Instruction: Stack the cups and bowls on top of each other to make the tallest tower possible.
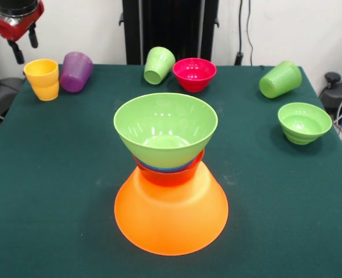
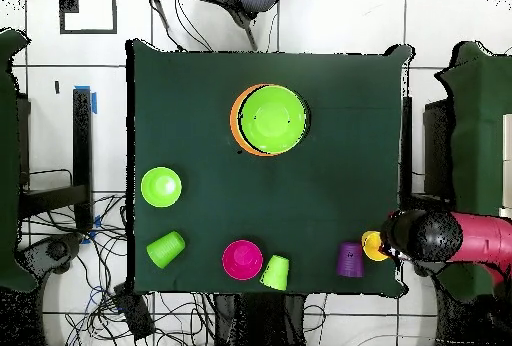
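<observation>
The tower stands mid-table: a huge orange bowl (image 1: 171,217) upside down as base, a red-orange bowl (image 1: 170,175) upright on it, a blue rim (image 1: 159,168) showing just inside that, and the large light green bowl (image 1: 165,130) (image 2: 270,119) on top. A yellow cup (image 1: 42,79) (image 2: 371,247) stands upright at the far left corner, with a purple cup (image 1: 75,71) (image 2: 349,258) tipped beside it. My gripper (image 1: 24,46) (image 2: 388,244) hangs open and empty just above and to the left of the yellow cup. Two light green cups (image 1: 159,65) (image 1: 280,79) lie tipped over.
A pink bowl (image 1: 194,73) (image 2: 242,259) stands upright at the far edge beside one green cup (image 2: 275,272). A small green bowl (image 1: 304,122) (image 2: 161,186) sits at the right, in front of the other green cup (image 2: 165,248). Dark green cloth (image 1: 55,174) covers the table.
</observation>
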`<state>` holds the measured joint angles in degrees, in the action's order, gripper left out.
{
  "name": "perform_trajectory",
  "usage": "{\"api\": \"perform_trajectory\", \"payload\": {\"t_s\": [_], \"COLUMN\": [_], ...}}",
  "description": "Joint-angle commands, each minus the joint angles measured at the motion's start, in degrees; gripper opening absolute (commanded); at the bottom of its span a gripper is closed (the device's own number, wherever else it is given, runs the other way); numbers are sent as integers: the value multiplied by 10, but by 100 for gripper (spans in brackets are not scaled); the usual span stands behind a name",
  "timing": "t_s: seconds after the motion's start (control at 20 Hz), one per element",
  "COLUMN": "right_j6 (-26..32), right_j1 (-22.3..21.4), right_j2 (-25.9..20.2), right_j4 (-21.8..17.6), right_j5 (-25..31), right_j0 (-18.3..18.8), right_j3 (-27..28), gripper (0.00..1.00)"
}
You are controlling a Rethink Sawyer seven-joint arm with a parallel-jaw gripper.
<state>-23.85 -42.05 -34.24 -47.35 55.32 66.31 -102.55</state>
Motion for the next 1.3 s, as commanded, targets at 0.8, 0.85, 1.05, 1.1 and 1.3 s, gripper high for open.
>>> {"api": "perform_trajectory", "payload": {"t_s": [0.8,0.85,1.05,1.1,1.3], "right_j6": [55,53,42,41,37], "right_j1": [100,103,104,105,103], "right_j2": [-66,-68,-54,-53,-44], "right_j4": [17,17,4,3,-11], "right_j5": [-100,-100,-87,-85,-81], "right_j0": [35,37,26,25,17], "right_j3": [-22,-23,-9,-7,0], "gripper": [100,100,100,100,100]}}
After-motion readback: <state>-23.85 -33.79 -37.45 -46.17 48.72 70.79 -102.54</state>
